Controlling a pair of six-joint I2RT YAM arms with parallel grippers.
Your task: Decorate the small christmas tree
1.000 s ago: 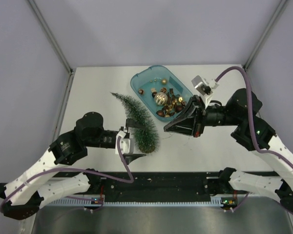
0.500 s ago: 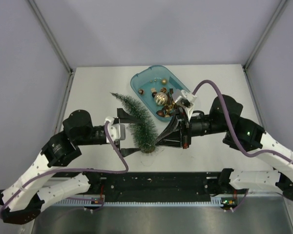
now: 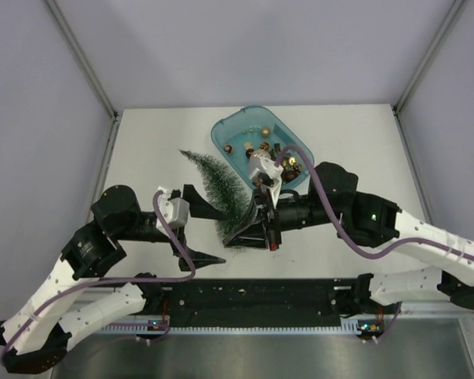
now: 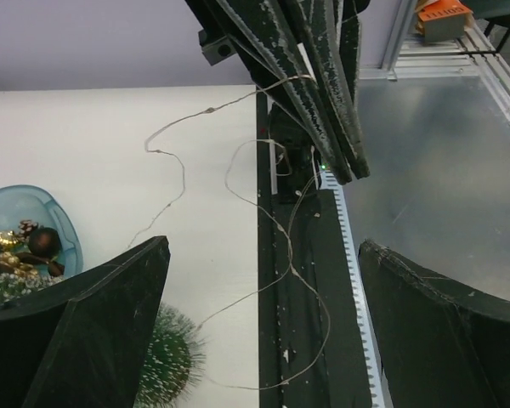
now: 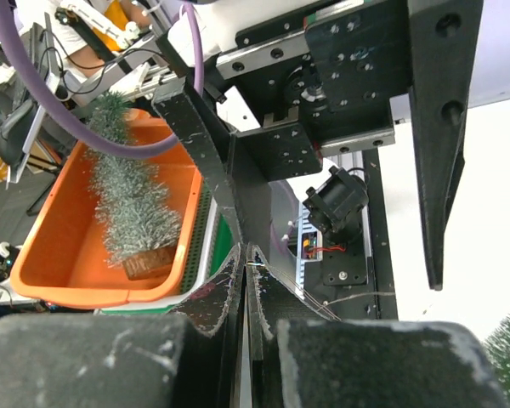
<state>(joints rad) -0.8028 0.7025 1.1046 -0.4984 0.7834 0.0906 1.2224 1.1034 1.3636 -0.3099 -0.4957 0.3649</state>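
The small christmas tree (image 3: 221, 185) lies on its side on the table (image 3: 142, 158), its wooden base well below the spread fingers of the left tool (image 4: 259, 251), which grips nothing. The right tool (image 5: 246, 259) is pressed together on a thin wire (image 4: 210, 109) — probably a light string — so draping seems underway. Next, the wire must be laid over the bristles without tangling. Past the right tool, an orange bin (image 5: 51, 280) holds a second bottle-brush tree (image 5: 127, 212). Behind it, the teal tray (image 3: 221, 130) holds gold and brown ornaments (image 3: 257, 147).
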